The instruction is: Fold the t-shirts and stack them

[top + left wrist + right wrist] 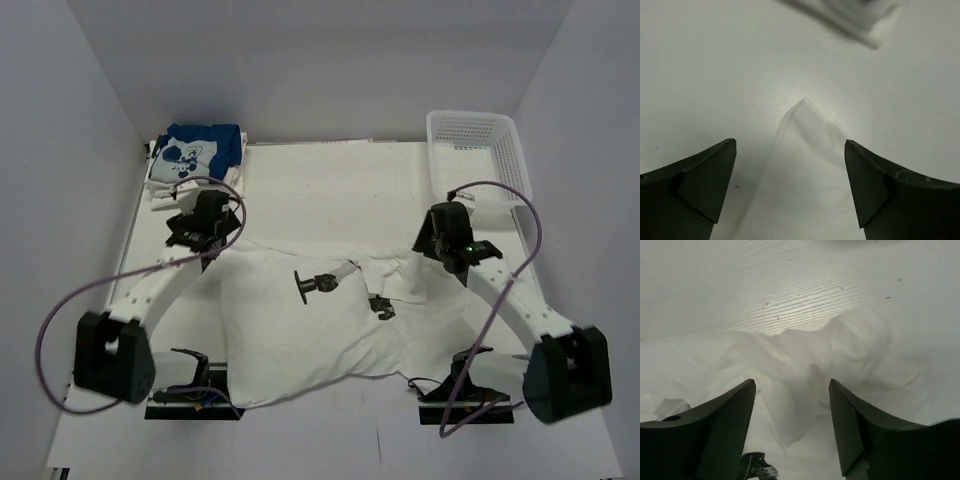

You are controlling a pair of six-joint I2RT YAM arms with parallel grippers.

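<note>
Bases of both arms sat closest, at the near edge of the counter [330,185]. At far left, a blue shirt [205,148] lay folded on folded white ones [165,195]. The left arm [160,285] reached to the far left corner of a white shirt [300,335], which lay spread but rumpled mid-counter. The left jaws stood wide and empty, hovering over a thin cloth edge [805,145]. Black print [305,285] showed near the shirt's middle. The right arm [510,295] reached the shirt's far right side, and the right jaws, also wide and empty, hung above a bunched ridge [840,345]. A basket [480,145] stood at the far right.

The step in hand looked like letting go of the far corners after spreading the shirt. To fold it well next, each side would need to come straight down and pinch one layer only. The right side would do better on a flat edge beside the bunch than on the heap itself. Both would then lift evenly, so the cloth stayed taut between them.
</note>
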